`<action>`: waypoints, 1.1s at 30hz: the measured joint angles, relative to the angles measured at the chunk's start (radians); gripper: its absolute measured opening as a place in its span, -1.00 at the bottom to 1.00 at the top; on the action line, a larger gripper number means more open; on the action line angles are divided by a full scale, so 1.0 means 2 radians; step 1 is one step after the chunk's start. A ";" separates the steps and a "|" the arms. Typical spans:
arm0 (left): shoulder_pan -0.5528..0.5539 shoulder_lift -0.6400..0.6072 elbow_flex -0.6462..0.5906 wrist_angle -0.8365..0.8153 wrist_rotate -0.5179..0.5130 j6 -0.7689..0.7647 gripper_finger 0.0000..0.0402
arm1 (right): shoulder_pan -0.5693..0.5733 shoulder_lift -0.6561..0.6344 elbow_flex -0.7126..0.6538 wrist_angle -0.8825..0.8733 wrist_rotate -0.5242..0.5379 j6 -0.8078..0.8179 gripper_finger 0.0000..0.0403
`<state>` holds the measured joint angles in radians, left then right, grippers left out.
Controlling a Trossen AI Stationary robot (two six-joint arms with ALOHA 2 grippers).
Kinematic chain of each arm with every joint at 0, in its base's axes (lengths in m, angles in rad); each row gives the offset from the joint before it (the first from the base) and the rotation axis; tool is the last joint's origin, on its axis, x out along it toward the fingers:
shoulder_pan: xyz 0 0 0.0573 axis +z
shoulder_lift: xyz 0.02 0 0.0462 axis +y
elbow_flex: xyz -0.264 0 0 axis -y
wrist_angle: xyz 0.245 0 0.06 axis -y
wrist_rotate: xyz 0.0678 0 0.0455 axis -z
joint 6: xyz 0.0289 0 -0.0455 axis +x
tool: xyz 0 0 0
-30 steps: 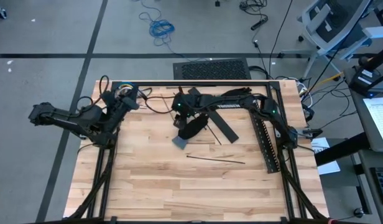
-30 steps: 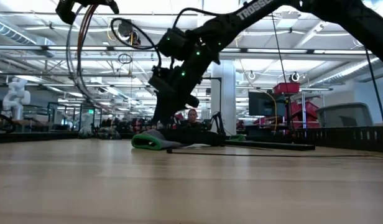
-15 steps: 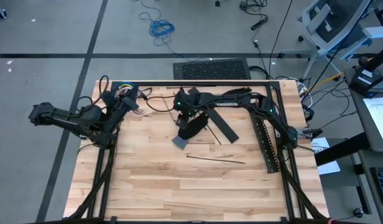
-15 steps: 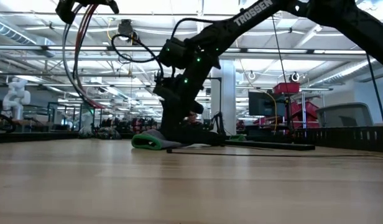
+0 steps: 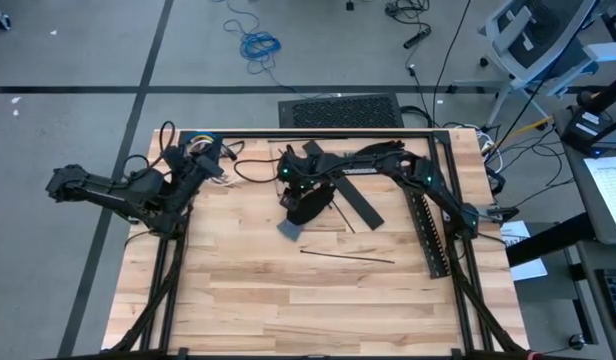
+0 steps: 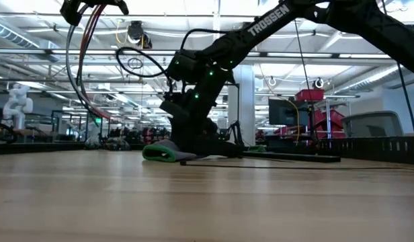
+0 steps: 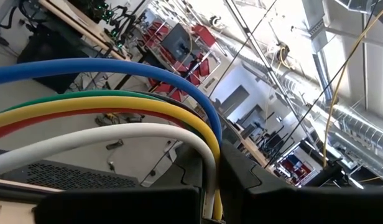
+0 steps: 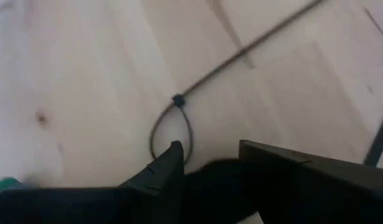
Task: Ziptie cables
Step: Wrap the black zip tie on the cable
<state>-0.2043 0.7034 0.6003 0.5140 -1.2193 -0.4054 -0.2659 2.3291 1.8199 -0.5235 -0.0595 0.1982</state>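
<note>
Both hands near table's point(image 5: 238, 300) far edge

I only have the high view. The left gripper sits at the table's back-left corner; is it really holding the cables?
Observer: Yes. In the left wrist view the left gripper is shut on the cables; blue, green, yellow, red and white strands arch out of it.
Operator: Is the zip tie near the right gripper a straight strip or a loop?
Observer: A loop. The right wrist view shows the zip tie lying on the wood with its tail through its head, and the right gripper right at the loop.
Operator: Anything threaded through the loop?
Observer: No, only bare wood shows inside it.
</note>
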 joint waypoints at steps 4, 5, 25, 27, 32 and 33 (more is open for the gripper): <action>0.000 0.000 0.000 0.000 -0.002 0.001 -0.88 | 0.000 0.000 0.019 -0.002 -0.009 0.004 -0.28; 0.000 -0.001 0.000 0.000 -0.002 0.003 -0.88 | 0.000 0.000 0.020 -0.003 -0.019 0.012 -0.28; 0.000 -0.009 0.000 0.000 -0.006 0.011 -0.88 | 0.018 0.035 0.022 0.026 0.018 0.027 -0.49; 0.000 -0.009 0.000 0.000 -0.006 0.011 -0.88 | 0.016 0.035 0.022 0.016 0.021 0.023 -0.67; 0.000 -0.010 0.000 0.001 -0.006 0.011 -0.88 | 0.014 0.034 0.021 0.008 0.011 0.032 -0.97; 0.000 -0.010 0.000 0.001 -0.006 0.011 -0.88 | 0.014 0.031 0.021 0.006 0.003 0.034 -0.98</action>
<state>-0.2044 0.6834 0.6006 0.5167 -1.2308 -0.3840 -0.2371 2.3920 1.8614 -0.5107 -0.0538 0.2663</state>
